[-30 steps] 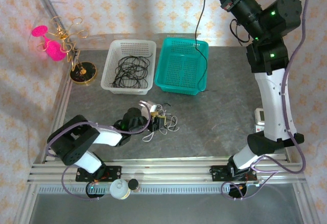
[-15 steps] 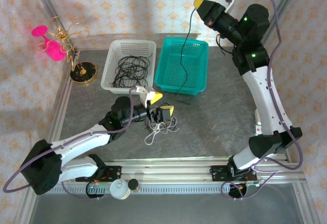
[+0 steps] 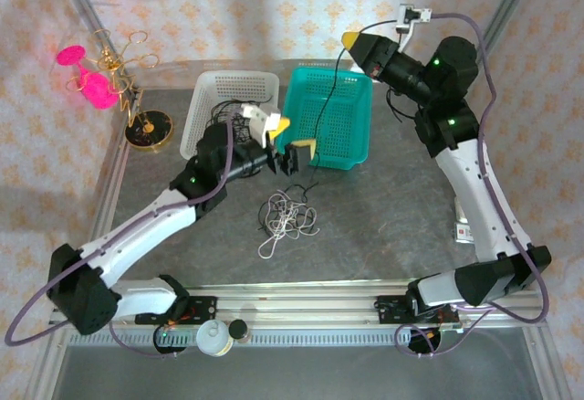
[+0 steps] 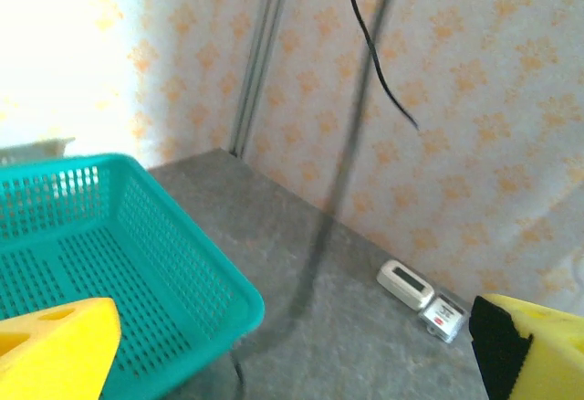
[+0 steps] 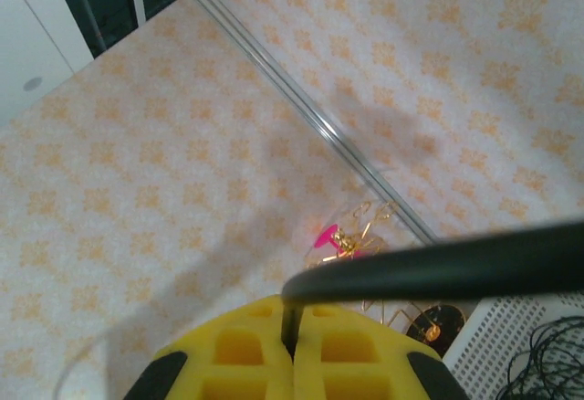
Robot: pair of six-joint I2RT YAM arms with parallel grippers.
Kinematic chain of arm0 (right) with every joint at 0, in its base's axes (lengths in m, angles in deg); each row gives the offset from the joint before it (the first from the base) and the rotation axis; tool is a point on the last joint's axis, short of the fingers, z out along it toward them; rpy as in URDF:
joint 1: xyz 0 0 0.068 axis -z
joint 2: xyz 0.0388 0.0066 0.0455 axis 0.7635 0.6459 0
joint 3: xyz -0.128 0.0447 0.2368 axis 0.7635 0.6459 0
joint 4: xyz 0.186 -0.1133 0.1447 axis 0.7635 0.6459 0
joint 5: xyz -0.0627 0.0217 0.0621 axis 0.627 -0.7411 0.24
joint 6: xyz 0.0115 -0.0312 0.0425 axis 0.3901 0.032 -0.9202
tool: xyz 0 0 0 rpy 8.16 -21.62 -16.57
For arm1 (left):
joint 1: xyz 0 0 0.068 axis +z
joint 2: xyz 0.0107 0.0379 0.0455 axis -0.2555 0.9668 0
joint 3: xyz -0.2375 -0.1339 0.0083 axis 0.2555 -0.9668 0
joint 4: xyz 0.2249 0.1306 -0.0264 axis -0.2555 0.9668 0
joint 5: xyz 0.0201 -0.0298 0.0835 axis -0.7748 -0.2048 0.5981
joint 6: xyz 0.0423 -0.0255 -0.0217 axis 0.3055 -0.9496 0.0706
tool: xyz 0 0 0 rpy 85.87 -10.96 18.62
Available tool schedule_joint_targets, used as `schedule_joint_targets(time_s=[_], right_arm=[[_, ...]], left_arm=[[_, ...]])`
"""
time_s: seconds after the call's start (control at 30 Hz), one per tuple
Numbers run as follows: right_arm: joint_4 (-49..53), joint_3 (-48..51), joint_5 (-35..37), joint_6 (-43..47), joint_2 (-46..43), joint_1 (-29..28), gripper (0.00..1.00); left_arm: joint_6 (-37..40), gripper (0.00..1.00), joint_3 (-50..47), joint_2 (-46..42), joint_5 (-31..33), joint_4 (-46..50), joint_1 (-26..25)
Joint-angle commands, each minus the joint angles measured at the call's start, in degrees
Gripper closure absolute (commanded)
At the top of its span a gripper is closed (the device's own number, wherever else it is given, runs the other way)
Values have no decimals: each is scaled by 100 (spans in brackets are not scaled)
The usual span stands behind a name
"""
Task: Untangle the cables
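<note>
The right gripper (image 5: pixel 292 352) is up high at the back right, its yellow fingers pressed tight together with the black cable (image 5: pixel 438 268) pinched between them. From there the cable drops down across the teal basket (image 3: pixel 351 85) toward the table (image 3: pixel 401 208) in front of it; I can't make out where its lower end lies. The left gripper (image 3: pixel 292 139) is reaching out over the middle of the table, just beside the near left corner of the teal basket, its jaws spread as wide as they go and nothing between them. From its wrist camera the two yellow fingertips (image 4: pixel 55 350) sit at opposite edges of the picture, with the black cable hanging, blurred, beyond them. Nearer the arm bases from that open claw, the whitish cable (image 3: pixel 288 216) lies in a small loose tangle on the grey tabletop, apart from both claws. Left of the teal basket stands a white basket (image 3: pixel 212 82) with black cords (image 5: pixel 558 356) coiled inside. A gold stand (image 3: pixel 146 130) with pink ornaments sits at the far left corner.
</note>
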Motion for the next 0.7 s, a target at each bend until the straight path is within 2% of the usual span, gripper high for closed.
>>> schedule_joint_targets(time_s=[0.0, 0.1, 0.27, 0.33, 0.4, 0.47, 0.5, 0.63, 0.67], right_arm=[[-266, 50, -266, 134, -268, 12, 100], [-231, 113, -297, 149, -333, 11, 100], [-269, 254, -341, 123, -403, 8, 100], [-340, 312, -359, 81, -415, 0, 100], [-398, 399, -366, 55, -432, -7, 100], [-417, 496, -322, 51, -473, -10, 100], [-447, 568, -301, 56, -503, -9, 100], [-507, 938, -178, 71, -611, -7, 98], [-495, 1052, -126, 127, -650, -6, 85]], left_arm=[[336, 1, 586, 434, -688, 135, -6], [389, 4, 1020, 822, -1018, 44, -10], [426, 17, 1557, 1296, -1411, 0, -61], [412, 37, 1687, 1417, -1358, 36, -72], [361, 68, 1793, 1481, -1160, 72, -72], [356, 92, 1753, 1413, -1039, -5, -67], [339, 100, 1688, 1341, -937, -76, -72], [352, 100, 1549, 1023, -495, -115, -72], [411, 100, 1580, 939, -383, -14, -63]])
